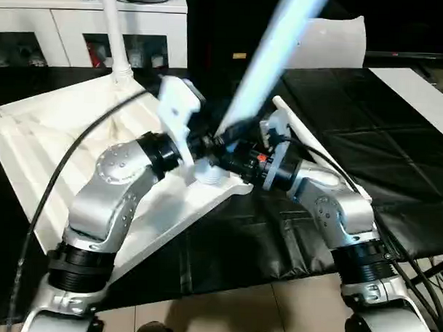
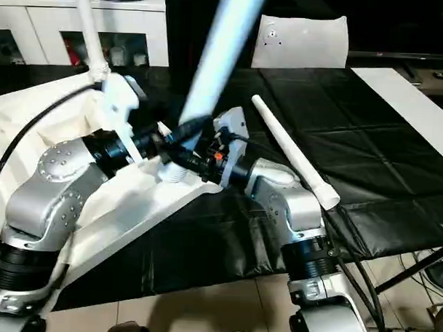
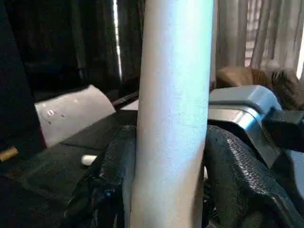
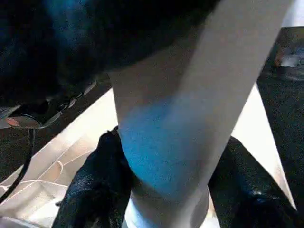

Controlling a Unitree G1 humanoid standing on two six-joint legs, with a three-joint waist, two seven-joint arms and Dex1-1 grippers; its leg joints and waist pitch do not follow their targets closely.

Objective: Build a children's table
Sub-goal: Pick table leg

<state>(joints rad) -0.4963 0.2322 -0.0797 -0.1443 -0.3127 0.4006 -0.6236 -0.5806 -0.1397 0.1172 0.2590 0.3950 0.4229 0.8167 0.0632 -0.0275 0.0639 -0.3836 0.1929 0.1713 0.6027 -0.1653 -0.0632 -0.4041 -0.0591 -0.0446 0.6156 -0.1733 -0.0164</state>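
Note:
The children's table top (image 1: 55, 145) lies upside down on a black-covered surface, ribbed underside up. One white leg (image 1: 113, 31) stands upright in its far corner. A second leg (image 1: 269, 58) leans up and to the right, its lower end at the near corner socket (image 1: 210, 173). My left gripper (image 1: 206, 142) and right gripper (image 1: 225, 155) meet at that lower end, both shut on this leg. In the left wrist view the leg (image 3: 171, 118) sits between my black fingers (image 3: 118, 161); in the right wrist view the fingers (image 4: 104, 171) clamp it just above the socket. A third leg (image 2: 291, 150) lies loose on the black surface at the right.
A white cabinet with glass doors (image 1: 37, 28) stands at the back left. A flat white board (image 1: 420, 93) lies at the far right, and a white panel (image 2: 302, 41) at the back. A black cable (image 1: 69, 161) runs over the table top. Tiled floor shows below the near edge.

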